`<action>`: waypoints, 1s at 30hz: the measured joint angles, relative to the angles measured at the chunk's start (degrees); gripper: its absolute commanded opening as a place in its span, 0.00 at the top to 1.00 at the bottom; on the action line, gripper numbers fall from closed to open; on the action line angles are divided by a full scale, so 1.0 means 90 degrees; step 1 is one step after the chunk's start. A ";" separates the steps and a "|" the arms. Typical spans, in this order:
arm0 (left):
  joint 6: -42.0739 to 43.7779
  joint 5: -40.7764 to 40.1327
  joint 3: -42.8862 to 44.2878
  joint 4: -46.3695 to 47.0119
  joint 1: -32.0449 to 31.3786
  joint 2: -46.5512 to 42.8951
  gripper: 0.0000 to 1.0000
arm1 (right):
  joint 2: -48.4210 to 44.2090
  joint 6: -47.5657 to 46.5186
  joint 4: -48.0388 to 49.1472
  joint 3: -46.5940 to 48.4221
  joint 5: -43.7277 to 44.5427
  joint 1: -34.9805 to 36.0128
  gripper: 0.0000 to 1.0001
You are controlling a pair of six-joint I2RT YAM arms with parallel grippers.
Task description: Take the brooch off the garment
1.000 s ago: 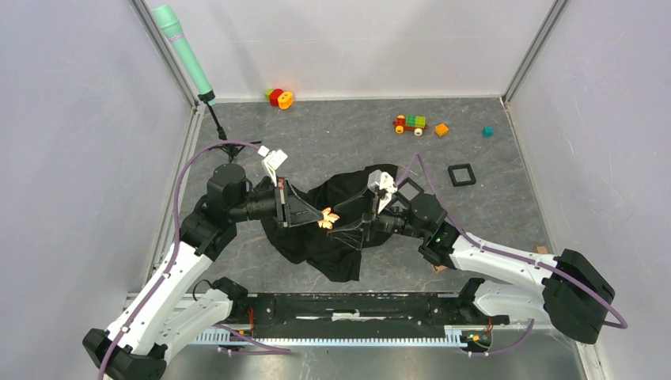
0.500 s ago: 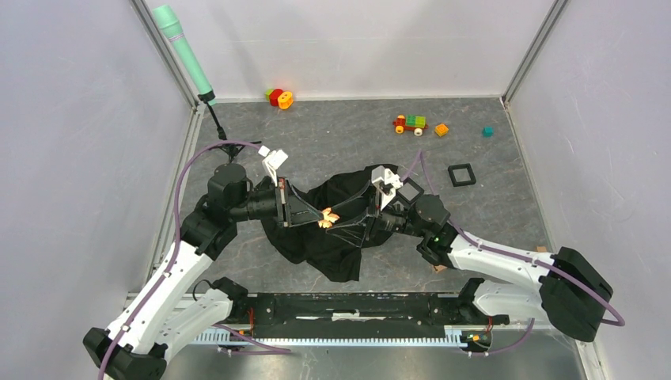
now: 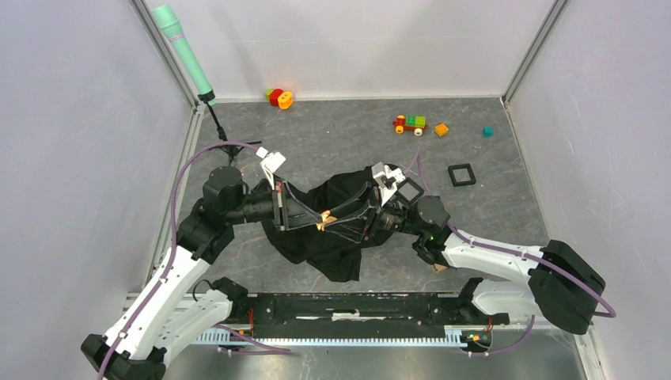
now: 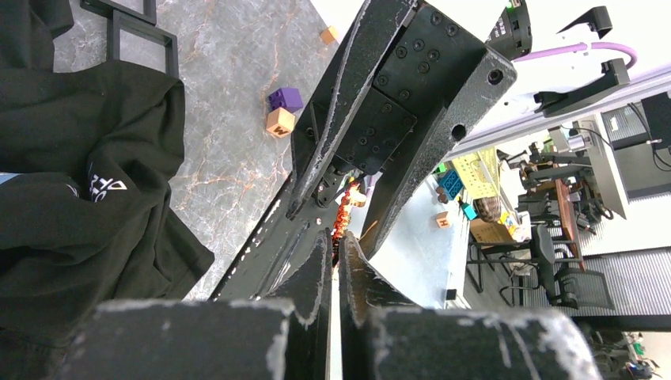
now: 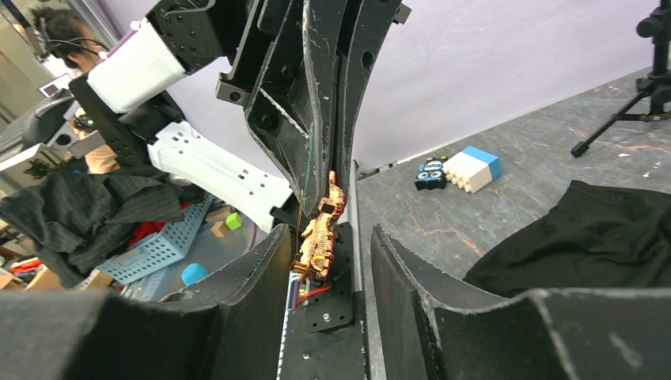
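The brooch (image 3: 325, 219), a small orange-and-cream pin, is pinched in my left gripper (image 3: 320, 218) above the black garment (image 3: 332, 249). In the left wrist view the jaws are closed at the left gripper (image 4: 339, 237), with the brooch (image 4: 346, 212) at the fingertips and the garment (image 4: 71, 214) at left. My right gripper (image 3: 339, 223) is part open and faces the left one. In the right wrist view the brooch (image 5: 319, 237) hangs inside the right gripper (image 5: 330, 234), near the left finger, with the garment (image 5: 585, 237) at right.
At the back lie a red-orange ring toy (image 3: 279, 97), a toy train (image 3: 410, 123), an orange cube (image 3: 441, 130) and a teal cube (image 3: 487, 131). A black square frame (image 3: 461, 174) lies right of the garment. A green microphone on a stand (image 3: 183, 51) stands at the back left.
My right gripper has partly closed, and its fingers stand on either side of the brooch. The left gripper keeps hold of the brooch, which now shows smaller, edge-on.
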 measured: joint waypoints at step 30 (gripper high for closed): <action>0.0236 -0.0175 -0.0129 -0.0002 0.0039 -0.0078 0.98 | -0.0151 0.0017 -0.0680 0.0117 0.0408 0.0036 0.68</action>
